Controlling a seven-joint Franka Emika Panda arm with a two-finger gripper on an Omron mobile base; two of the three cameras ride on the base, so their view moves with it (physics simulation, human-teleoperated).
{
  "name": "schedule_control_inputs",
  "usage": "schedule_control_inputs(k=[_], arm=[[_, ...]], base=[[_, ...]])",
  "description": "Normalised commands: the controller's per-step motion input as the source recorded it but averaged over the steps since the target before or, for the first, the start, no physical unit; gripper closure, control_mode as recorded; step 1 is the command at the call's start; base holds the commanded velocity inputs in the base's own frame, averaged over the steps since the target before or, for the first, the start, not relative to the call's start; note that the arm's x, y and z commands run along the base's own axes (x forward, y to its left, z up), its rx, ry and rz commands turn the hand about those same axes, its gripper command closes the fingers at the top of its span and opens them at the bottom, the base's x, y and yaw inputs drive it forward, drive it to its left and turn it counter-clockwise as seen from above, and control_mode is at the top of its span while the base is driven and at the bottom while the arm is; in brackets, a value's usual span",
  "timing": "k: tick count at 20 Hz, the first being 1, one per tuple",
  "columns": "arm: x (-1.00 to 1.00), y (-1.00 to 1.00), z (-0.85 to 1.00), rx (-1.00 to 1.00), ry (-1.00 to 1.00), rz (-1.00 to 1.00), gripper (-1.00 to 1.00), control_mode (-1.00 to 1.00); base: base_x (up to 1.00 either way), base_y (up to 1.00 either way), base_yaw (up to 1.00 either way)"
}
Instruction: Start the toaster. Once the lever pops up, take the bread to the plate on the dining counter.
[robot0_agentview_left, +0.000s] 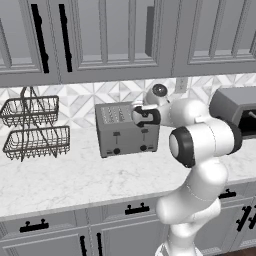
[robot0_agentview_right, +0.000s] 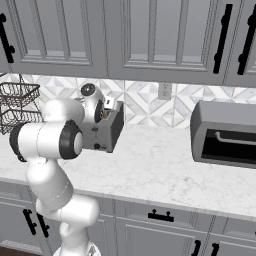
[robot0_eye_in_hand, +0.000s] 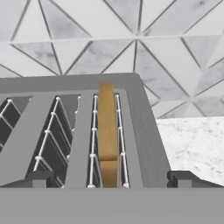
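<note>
The gripper (robot0_eye_in_hand: 109, 179) hangs wide open and empty just above the toaster (robot0_agentview_left: 126, 131), straddling the slot where the bread (robot0_eye_in_hand: 107, 131) stands on edge. This looks like the pick-up step: next it needs to drop straight down and pinch the slice's top edge cleanly between the wire guides.

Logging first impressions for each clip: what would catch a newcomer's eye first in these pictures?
Probably the white arm folded over the grey toaster on the marble counter, its open gripper hovering just above the slots. In the hand view a tan slice of bread stands on edge in the rightmost slot, between the dark fingers. To the toaster's right sits a dark-grey oven, to its left a two-tier wire basket.
</note>
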Motion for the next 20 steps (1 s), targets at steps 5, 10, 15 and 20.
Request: schedule_control_inputs(k=[5,10,15,20], arm=[[0.36,0.03,-0.13,0.00,0.01,0.00,-1.00,-1.00],[0.36,0.05,-0.16,0.00,0.01,0.00,-1.00,-1.00],[0.30,0.04,-0.13,0.00,0.00,0.00,-1.00,-1.00],[0.14,0.01,-0.13,0.00,0.00,0.00,1.00,-1.00]], base=[[0.00,0.00,0.00],[0.00,0.00,0.00],[0.00,0.00,0.00],[0.00,0.00,0.00]])
